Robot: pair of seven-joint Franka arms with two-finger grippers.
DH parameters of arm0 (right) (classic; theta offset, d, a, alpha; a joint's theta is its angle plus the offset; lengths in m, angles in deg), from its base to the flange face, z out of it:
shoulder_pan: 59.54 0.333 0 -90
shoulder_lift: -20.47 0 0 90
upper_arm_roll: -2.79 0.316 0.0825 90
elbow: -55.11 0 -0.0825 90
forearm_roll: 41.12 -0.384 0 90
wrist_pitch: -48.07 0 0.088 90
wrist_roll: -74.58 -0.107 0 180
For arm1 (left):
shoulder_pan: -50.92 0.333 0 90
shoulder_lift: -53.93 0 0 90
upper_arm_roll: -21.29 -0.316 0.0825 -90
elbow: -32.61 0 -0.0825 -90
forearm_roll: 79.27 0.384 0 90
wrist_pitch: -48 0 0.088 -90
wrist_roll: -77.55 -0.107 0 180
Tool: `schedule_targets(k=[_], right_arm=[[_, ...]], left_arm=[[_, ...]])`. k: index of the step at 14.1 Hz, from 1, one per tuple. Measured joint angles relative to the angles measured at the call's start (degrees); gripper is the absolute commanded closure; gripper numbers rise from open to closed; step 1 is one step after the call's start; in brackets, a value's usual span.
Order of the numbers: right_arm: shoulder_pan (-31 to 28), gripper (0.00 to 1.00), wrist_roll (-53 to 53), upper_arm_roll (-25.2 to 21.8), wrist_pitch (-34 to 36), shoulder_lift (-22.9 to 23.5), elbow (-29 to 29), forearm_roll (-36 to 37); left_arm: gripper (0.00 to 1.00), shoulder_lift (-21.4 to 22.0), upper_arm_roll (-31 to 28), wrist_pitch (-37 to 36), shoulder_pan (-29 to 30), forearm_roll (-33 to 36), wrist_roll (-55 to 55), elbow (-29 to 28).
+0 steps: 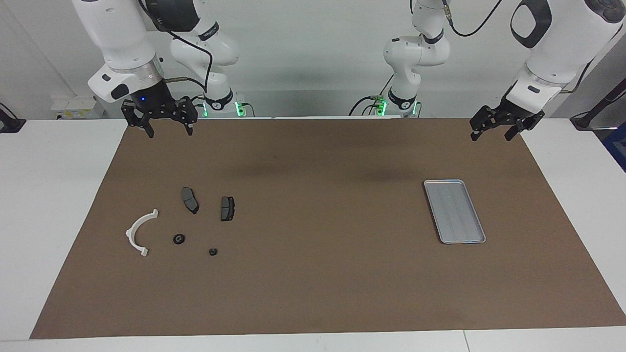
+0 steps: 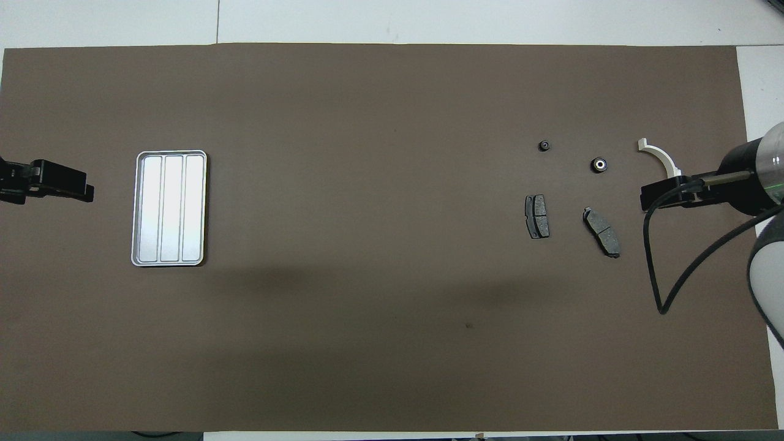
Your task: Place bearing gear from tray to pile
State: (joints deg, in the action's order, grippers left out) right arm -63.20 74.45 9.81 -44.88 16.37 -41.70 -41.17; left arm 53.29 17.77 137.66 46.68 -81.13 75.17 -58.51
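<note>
Trouble could start with a mix-up, so look at the table first. Your tray sits on the brown mat toward the left arm's end of the table, and nothing lies in it. Two small black round parts sit with the pile, well apart from the tray, toward the right arm's end. One is the bigger round part with a pale hole in its middle, just beside the white curved arc. The other is the smaller round part, a bit farther from the robots. Two dark brake pads lie nearer to the robots than both round parts.

Your left gripper hangs in the air over the mat's edge near the tray, with its fingers spread and nothing in them. Your right gripper hangs over the mat's edge near the pile, also spread wide and holding nothing.

The job looks not yet started. You cannot tell for sure which round part is the bearing gear, because both are tiny and dark. If you send an arm down to the tray, it will find nothing to grab and may scrape the metal. If you reach into the pile, you could bump the round parts and they may roll away. The arc and the pads lie close by, so a wide claw could knock them too.
</note>
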Motion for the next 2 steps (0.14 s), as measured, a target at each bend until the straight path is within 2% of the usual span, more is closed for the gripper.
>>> schedule_targets(k=[2], right_arm=[[0.0, 0.0, 0.0, 0.0, 0.0, 0.0, 0.0, 0.0]], left_arm=[[0.0, 0.0, 0.0, 0.0, 0.0, 0.0, 0.0, 0.0]])
